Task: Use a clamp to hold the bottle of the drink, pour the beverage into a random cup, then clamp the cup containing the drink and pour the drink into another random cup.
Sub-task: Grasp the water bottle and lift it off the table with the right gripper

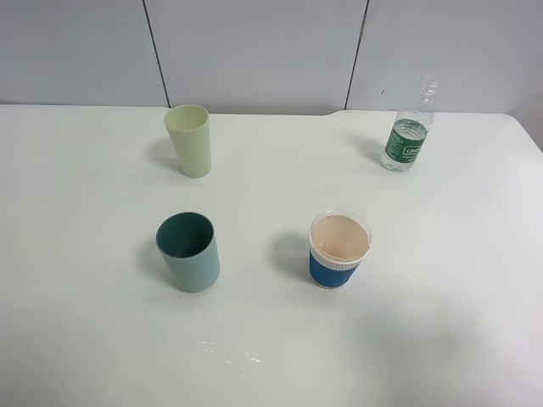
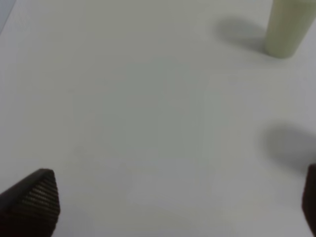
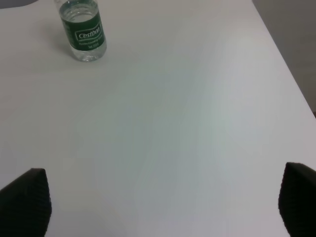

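The bottle (image 1: 408, 131) stands upright at the back right of the white table; it also shows in the right wrist view (image 3: 83, 30), far from the fingers. The teal tumbler (image 1: 188, 252) stands front left and the blue-sleeved cup (image 1: 338, 249) front centre-right, both upright. Neither arm shows in the exterior high view. My left gripper (image 2: 180, 202) is open over bare table, with dark fingertips (image 2: 34, 197) at the frame's edges. My right gripper (image 3: 165, 202) is open and empty, fingertips (image 3: 27, 197) wide apart.
A taller pale yellow-green cup (image 1: 189, 139) stands at the back left; it also shows in the left wrist view (image 2: 287, 27). A few small droplets (image 1: 229, 354) lie near the table's front edge. A grey panelled wall (image 1: 254, 51) runs behind the table.
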Robot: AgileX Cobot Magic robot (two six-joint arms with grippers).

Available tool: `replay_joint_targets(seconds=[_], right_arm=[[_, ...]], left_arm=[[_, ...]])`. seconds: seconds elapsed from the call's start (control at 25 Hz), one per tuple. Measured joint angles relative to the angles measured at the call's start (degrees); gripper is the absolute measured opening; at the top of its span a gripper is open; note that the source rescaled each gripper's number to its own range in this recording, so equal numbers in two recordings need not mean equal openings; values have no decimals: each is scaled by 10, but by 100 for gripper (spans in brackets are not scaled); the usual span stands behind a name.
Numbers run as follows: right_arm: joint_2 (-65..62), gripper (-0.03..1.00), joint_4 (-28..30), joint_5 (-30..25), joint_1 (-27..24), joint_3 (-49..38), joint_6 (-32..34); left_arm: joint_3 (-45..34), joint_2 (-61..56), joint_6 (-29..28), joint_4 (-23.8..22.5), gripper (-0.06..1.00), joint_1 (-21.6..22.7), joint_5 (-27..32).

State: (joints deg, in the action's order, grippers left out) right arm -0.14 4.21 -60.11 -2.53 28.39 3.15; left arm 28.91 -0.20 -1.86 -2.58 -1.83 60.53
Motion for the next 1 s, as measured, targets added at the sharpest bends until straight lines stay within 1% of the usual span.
replay_joint_targets(seconds=[1.0], right_arm=[[0, 92, 0, 0, 0, 0, 0]], left_arm=[[0, 0, 0, 0, 100, 0, 0]])
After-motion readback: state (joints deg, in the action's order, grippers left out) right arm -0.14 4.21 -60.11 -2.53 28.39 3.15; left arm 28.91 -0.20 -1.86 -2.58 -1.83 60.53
